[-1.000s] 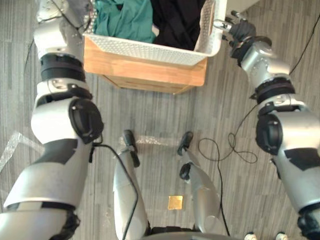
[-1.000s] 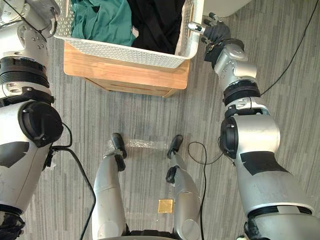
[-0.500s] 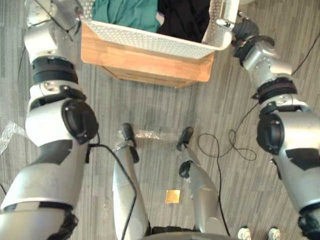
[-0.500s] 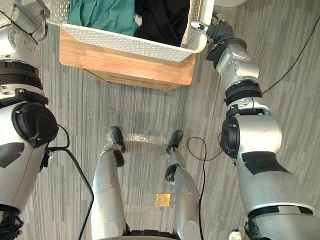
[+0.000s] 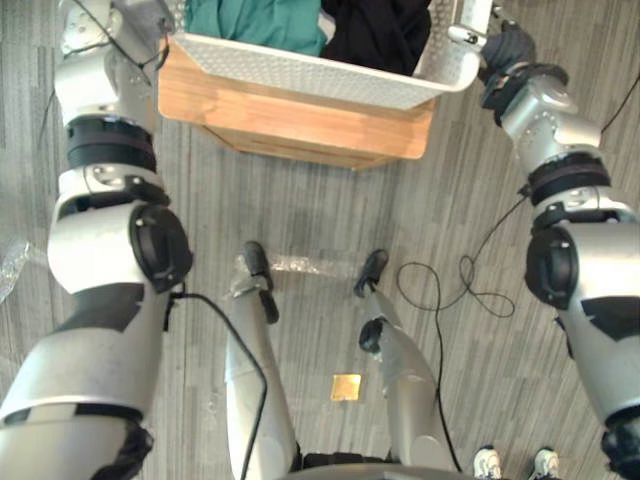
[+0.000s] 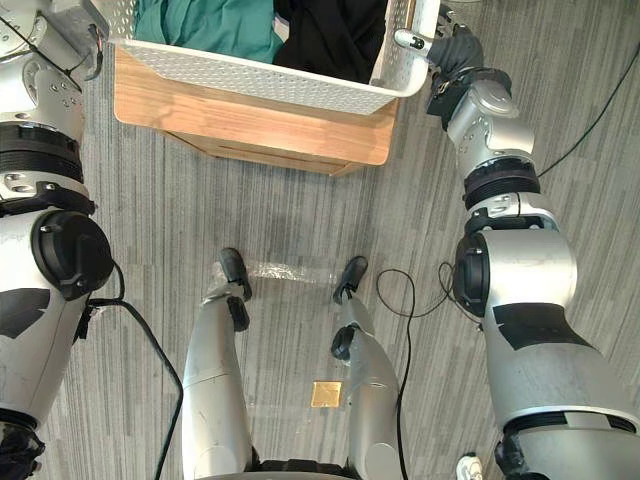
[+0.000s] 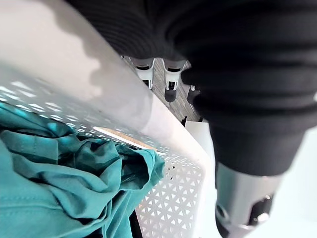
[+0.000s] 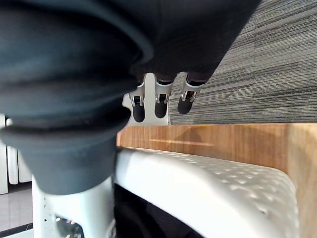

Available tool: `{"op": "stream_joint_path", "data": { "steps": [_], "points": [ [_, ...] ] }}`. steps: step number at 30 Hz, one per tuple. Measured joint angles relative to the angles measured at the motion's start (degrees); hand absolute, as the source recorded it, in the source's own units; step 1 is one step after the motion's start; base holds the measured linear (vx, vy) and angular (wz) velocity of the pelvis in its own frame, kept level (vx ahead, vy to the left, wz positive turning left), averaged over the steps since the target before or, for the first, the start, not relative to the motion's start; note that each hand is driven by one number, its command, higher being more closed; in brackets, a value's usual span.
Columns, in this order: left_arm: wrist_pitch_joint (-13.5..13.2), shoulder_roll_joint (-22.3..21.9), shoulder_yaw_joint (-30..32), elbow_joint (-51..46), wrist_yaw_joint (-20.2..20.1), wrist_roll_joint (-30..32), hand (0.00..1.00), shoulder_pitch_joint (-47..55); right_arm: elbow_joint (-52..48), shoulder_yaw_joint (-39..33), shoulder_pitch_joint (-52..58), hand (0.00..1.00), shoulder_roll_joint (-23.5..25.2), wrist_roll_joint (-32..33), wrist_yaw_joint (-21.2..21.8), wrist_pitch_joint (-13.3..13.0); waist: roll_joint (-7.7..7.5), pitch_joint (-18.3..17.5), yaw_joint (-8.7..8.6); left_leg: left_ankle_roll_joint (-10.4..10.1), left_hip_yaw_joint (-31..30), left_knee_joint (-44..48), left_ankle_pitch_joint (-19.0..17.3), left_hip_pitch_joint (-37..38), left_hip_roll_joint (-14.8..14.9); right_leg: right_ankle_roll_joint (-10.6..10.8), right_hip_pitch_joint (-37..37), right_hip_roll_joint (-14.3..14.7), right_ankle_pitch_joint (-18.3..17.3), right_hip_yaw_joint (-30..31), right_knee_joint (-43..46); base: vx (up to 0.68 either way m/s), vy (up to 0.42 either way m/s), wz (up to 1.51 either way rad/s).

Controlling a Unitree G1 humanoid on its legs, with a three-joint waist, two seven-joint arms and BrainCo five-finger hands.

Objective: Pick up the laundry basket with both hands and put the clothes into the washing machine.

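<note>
Open at the laundry basket (image 5: 300, 75) rim: left hand (image 7: 247, 89), right hand (image 8: 74, 99), fingers (image 8: 159, 101) outside, thumbs inside.

No legible txt, labels, brands or nos. on laundry basket (image 5: 300, 75) or wooden stand (image 5: 300, 125) under it.

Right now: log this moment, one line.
left robot hand: open at laundry basket rim | right robot hand: same | clothes: inside basket

Wooden stand (image 5: 290, 120) on grey floor (image 5: 330, 215) — small gold square (image 5: 347, 387) lying nearby.
</note>
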Motion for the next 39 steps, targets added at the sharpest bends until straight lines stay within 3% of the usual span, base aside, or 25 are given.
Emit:
{"op": "stream_joint_path", "data": {
  "steps": [10, 18, 25, 30, 39],
  "points": [
    [-0.1, 3.5, -12.8, 0.4, -5.0, 13.6, 0.0, -0.1, 0.3, 5.8, -0.4, 0.0, -2.0, -0.6, 1.1, -0.8, 0.0, 0.0, 0.11, 0.0, 1.2, 0.0, 0.0, 0.0, 0.0, 0.0, -1.6, -0.6, 0.0, 0.7, 1.1, 0.01, -0.001, -0.02],
    [-1.3, 5.5, -18.0, 1.9, -6.1, 15.7, 0.0, -0.8, 0.4, 8.2, -0.8, 0.0, -3.9, -0.6, 4.8, -0.8, 0.01, 0.0, 0.04, 0.0, 1.6, 0.7, 0.0, -1.3, 0.1, 0.0, -3.3, -0.9, 0.0, 1.2, 2.0, 0.01, -0.002, -0.04],
    [-1.3, 5.7, -18.5, 2.2, -6.1, 15.8, 0.0, -0.8, 0.8, 10.8, -1.3, 0.0, -4.2, -1.4, 6.2, -0.3, 0.03, 0.0, -0.04, 0.0, 1.8, 0.8, 0.0, -1.3, 0.1, 0.0, -3.6, -1.0, 0.0, 1.4, 2.1, 0.0, 0.0, 0.0],
    [-1.3, 5.5, -18.4, 2.2, -6.1, 15.9, 0.0, -0.8, 2.1, 12.6, -3.3, 0.0, -4.6, -5.1, 7.8, 0.3, 0.07, 0.0, -0.1, 0.0, 1.9, 0.8, 0.0, -1.3, 0.1, -0.1, -3.6, -1.1, 0.0, 1.4, 2.1, 0.0, 0.0, 0.0],
    [-0.4, 4.2, -17.3, 2.2, -6.1, 16.9, 0.0, -1.4, 2.4, 13.1, -6.3, 0.0, -4.5, -18.6, 9.6, 2.0, 0.13, 0.0, 0.09, 0.1, 1.9, 0.8, 0.0, -1.3, -0.1, -0.1, -3.6, -1.2, 0.1, 1.4, 2.2, 0.0, 0.0, 0.0]
  ]
}}
